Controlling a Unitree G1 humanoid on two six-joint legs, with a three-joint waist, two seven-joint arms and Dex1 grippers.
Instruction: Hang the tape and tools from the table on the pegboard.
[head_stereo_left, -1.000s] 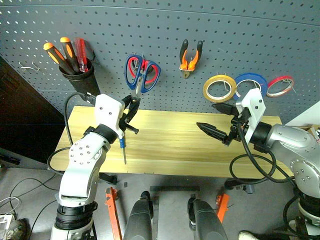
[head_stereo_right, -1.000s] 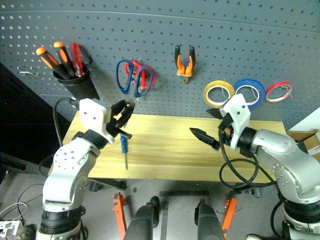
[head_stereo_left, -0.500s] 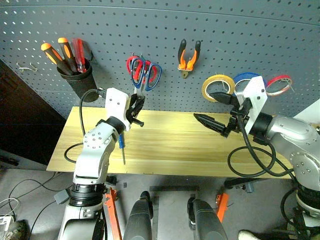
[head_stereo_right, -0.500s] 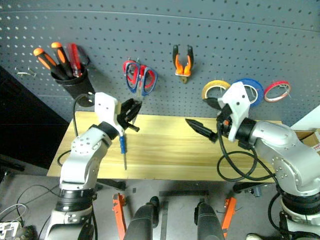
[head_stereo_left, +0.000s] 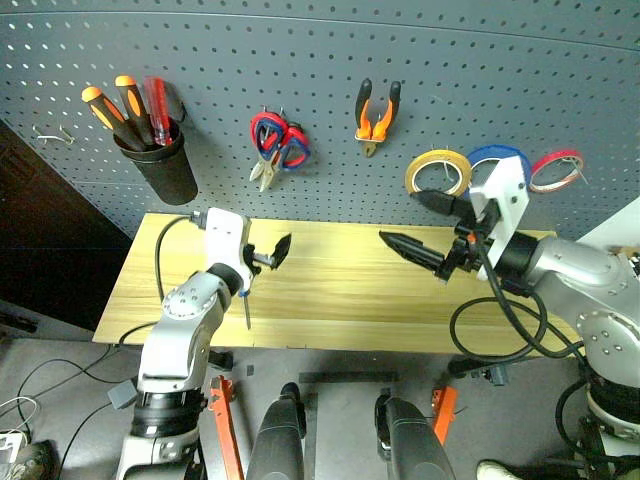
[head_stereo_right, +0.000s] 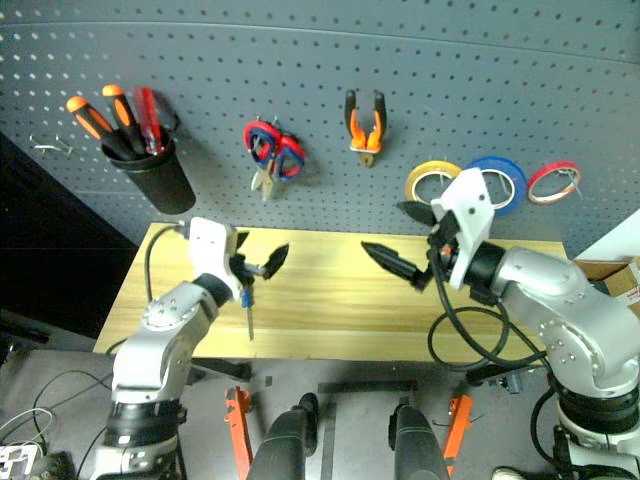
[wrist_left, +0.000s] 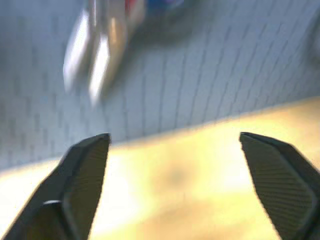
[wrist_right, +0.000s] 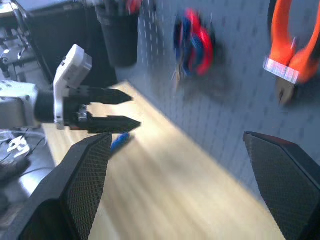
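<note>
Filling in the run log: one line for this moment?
left gripper: open, empty | right gripper: open, empty | blue-handled screwdriver: on table | blue scissors: on pegboard

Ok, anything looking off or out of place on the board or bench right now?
One thing: the small blue-handled screwdriver lies on the pale yellow wooden bench, beside the left end effector, not hung. On the dark grey pegboard, the steel scissors with dark blue loops hang tilted, overlapping the red-looped pair.

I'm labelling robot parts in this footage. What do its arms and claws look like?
Both arms have silver-grey rounded shells with white wrist housings. Each claw, left claw and right claw, has two black tapered fingers with ribbed inner pads. Black cables loop beside each forearm.
</note>
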